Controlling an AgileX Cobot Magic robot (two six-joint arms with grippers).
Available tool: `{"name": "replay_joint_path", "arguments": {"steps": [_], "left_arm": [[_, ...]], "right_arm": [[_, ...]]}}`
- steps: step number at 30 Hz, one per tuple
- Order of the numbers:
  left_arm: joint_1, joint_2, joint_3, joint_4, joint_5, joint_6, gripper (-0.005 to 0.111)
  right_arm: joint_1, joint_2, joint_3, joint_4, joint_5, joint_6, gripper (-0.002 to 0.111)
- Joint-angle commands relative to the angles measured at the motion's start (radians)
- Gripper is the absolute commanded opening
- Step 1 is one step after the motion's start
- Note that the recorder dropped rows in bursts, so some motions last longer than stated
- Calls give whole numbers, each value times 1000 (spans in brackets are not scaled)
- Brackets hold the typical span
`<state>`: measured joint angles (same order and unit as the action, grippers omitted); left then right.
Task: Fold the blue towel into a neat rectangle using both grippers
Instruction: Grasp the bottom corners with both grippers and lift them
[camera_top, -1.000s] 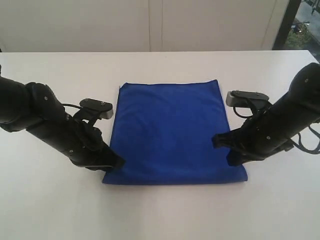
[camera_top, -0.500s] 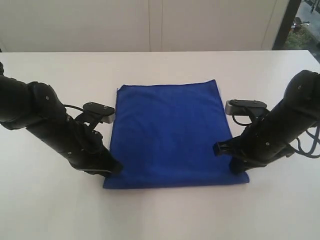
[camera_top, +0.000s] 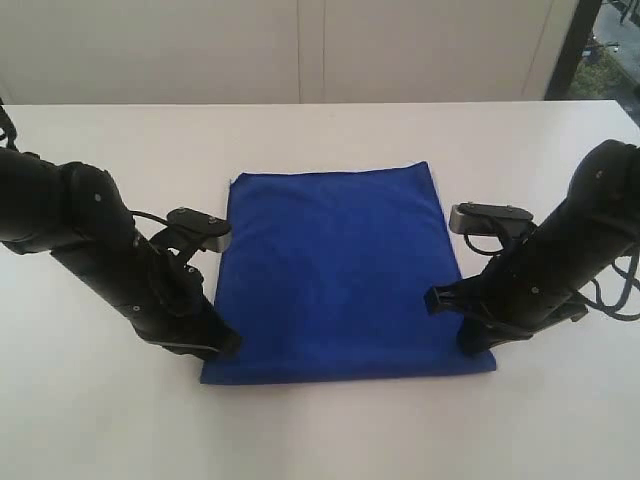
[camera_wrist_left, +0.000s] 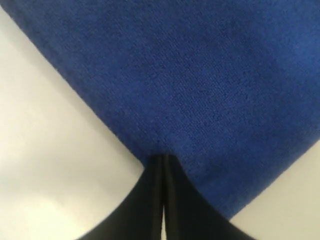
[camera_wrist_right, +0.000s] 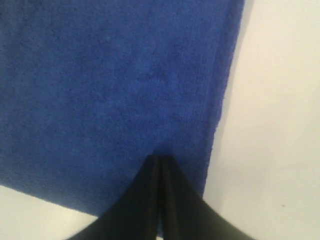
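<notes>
The blue towel (camera_top: 340, 270) lies flat as a squarish rectangle in the middle of the white table (camera_top: 320, 125). My left gripper (camera_top: 222, 345) sits at its near left corner and my right gripper (camera_top: 470, 345) at its near right corner. In the left wrist view the black fingers are pressed together, and the left gripper (camera_wrist_left: 162, 157) has its tips at the towel's (camera_wrist_left: 200, 75) edge. The right wrist view shows the same: the right gripper (camera_wrist_right: 159, 159) is shut, tips on the towel (camera_wrist_right: 110, 75) close to its side hem. The pinched cloth itself is hidden by the fingers.
Bare white tabletop surrounds the towel on all sides. A pale wall (camera_top: 300, 50) runs behind the table's far edge, with a dark opening (camera_top: 600, 40) at the far right. Both black arms slant in from the table's left and right sides.
Both grippers have drawn back toward the near edge of the table, and the towel has slid that way with them. Its shape has stayed flat.
</notes>
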<state>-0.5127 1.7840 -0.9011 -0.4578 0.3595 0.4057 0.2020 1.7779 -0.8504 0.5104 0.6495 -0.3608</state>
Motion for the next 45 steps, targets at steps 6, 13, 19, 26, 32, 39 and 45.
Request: {"name": "replay_joint_path", "arguments": {"steps": [6,13,19,26,32,39,45], "left_arm": [[1,19,22,112,27,-40,0],[1,-54,-19,127,34,-40,0],[1,-148,-47,136,105,-25,0],[1,-260,-51,128,339,422,0],[1,-229,-49,61,329,598,0],[1,-179,-48,46,263,716,38],[1,-124,-42,24,253,761,47]], "right_arm": [[1,-13,2,17,7,0,0],[1,-161,-1,6,-45,-17,0],[1,-307,-13,-15,47,-269,0],[26,-424,3,-15,135,-562,0],[68,-401,96,-13,121,-823,0],[96,-344,169,-13,-36,-900,18],[96,-267,178,-5,-62,-984,29]]}}
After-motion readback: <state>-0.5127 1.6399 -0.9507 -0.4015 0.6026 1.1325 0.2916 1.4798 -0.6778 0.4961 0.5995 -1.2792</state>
